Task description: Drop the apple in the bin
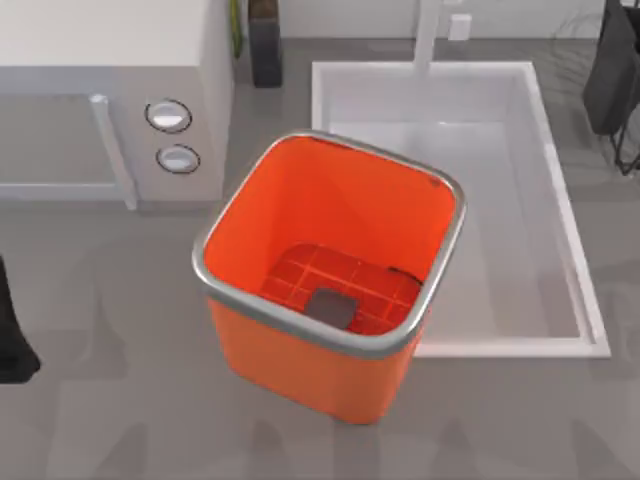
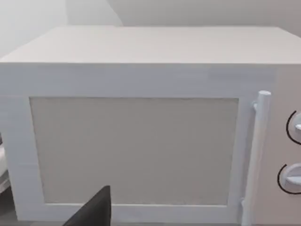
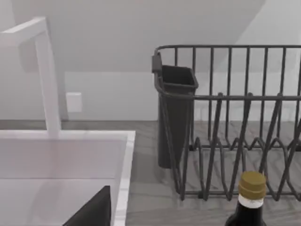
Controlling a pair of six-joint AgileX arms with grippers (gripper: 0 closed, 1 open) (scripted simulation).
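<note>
**Orange bin at the table's centre, arms at the edges**

The bin [image 1: 330, 275] stands open mid-table, a dark grey patch [image 1: 331, 307] on its gridded floor. No apple can be made out. A microwave [image 1: 110, 95] sits far-left, a sink [image 1: 450, 200] far-right. Whether either arm's jaws are released or clenched cannot be told.

Bin [image 1: 330, 370] at table centre, microwave [image 1: 110, 100] behind-left, sink [image 1: 520, 200] behind-right, touching neither
</note>
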